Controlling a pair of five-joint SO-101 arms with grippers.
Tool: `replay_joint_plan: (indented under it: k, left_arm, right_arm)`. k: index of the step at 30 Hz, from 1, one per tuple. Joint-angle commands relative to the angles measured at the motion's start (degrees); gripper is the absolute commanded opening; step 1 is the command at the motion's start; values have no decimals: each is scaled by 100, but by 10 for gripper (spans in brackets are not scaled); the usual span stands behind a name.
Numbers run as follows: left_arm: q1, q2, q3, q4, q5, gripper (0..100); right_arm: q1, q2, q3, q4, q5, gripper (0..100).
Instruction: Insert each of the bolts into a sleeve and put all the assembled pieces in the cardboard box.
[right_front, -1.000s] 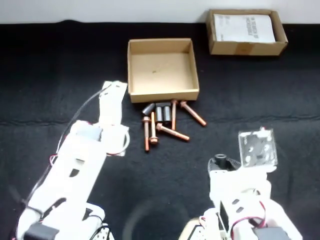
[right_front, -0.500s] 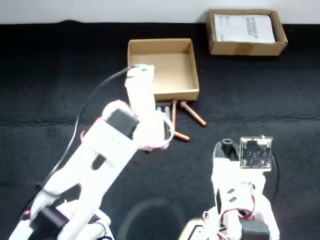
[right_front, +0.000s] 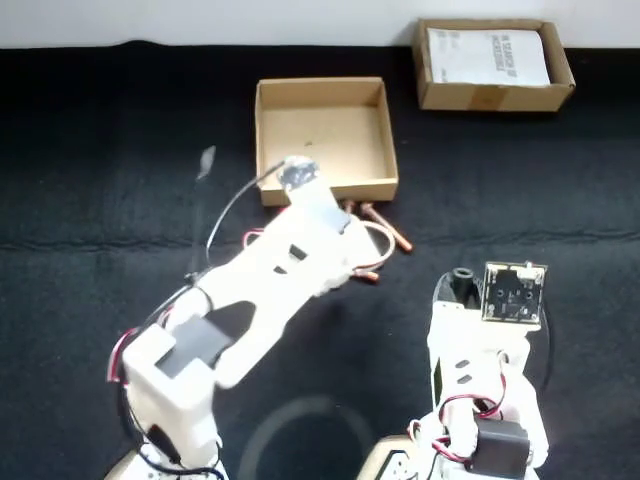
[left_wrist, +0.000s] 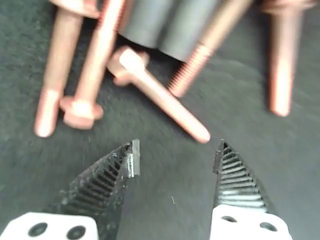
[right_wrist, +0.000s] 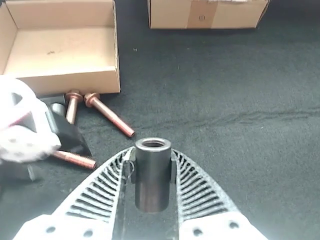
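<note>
Several copper bolts (left_wrist: 160, 97) lie in a loose heap on the black cloth, with dark grey sleeves (left_wrist: 170, 25) beside them. My left gripper (left_wrist: 177, 150) hangs open just over the heap, with the tip of one slanting bolt between its fingers' ends. In the high view the left arm covers most of the heap, and two bolts (right_front: 390, 230) show beside its wrist. My right gripper (right_wrist: 152, 156) is shut on an upright grey sleeve (right_wrist: 152, 175), also seen as the sleeve (right_front: 462, 276) held right of the heap. The open cardboard box (right_front: 325, 187) stands just behind the bolts.
A second cardboard box (right_front: 495, 95) holding a printed sheet sits at the back right. The white body of the left arm (right_wrist: 20, 130) shows in the right wrist view beside two bolts (right_wrist: 107, 114). Black cloth covers the table.
The left arm has swung to the right and come down over the bolt heap, hiding most of it. The right arm has shifted slightly while holding the sleeve.
</note>
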Motion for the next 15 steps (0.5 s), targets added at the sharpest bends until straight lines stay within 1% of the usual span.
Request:
replay_joint_plan:
  k: [1, 9, 12, 15]
  left_arm:
    - [-277, 347, -426, -123, 237, 253]
    - [-927, 426, -743, -123, 264, 253]
    - [-1051, 453, -734, -123, 255, 252]
    - [-1059, 470, -602, -123, 246, 252]
  right_arm:
    - [66, -57, 48, -154, 9, 6]
    - [66, -48, 277, -163, 0, 6]
    - [57, -48, 277, -180, 0, 6]
    - [57, -40, 286, -409, 0, 6]
